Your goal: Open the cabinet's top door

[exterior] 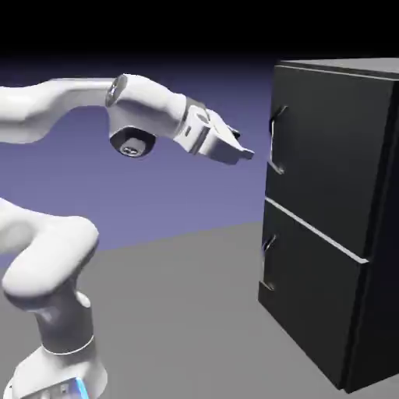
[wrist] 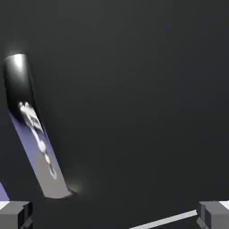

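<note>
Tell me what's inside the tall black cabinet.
Nothing inside shows: the closed top door and closed lower door cover the cabinet's interior, so its contents can't be told.

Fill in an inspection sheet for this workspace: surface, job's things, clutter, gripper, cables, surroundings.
Surface: plain grey floor under the robot and cabinet.
Job's things: black cabinet; top door shut, its shiny bar handle upright; lower door below a light seam, also shut.
Clutter: nothing seen.
Gripper: gripper open, nothing between its tips, short of the handle.
Cables: nothing seen.
Surroundings: plain blue-violet backdrop, black toward the top.
</note>
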Tool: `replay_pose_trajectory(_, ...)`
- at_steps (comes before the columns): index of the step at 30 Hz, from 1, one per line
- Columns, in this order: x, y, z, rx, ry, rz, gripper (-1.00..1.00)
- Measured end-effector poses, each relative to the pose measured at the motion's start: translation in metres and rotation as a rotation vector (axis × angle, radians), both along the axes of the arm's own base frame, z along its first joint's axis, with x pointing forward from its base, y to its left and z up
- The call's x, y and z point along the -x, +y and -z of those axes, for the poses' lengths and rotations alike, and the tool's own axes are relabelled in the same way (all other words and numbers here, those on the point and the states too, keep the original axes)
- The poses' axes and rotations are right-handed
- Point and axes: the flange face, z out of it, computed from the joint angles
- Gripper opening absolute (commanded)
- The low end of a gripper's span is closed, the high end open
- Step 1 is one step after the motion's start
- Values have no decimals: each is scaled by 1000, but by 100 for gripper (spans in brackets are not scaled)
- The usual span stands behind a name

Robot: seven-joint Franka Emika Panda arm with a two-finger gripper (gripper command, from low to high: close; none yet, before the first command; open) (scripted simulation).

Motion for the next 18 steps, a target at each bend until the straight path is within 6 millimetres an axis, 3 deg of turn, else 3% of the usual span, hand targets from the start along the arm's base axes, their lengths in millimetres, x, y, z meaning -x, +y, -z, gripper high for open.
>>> replay_pose_trajectory(9,-2,27,5,37,-139,-10,0)
replay_pose_trajectory(18,-26,47,29,123,-269,-36,0)
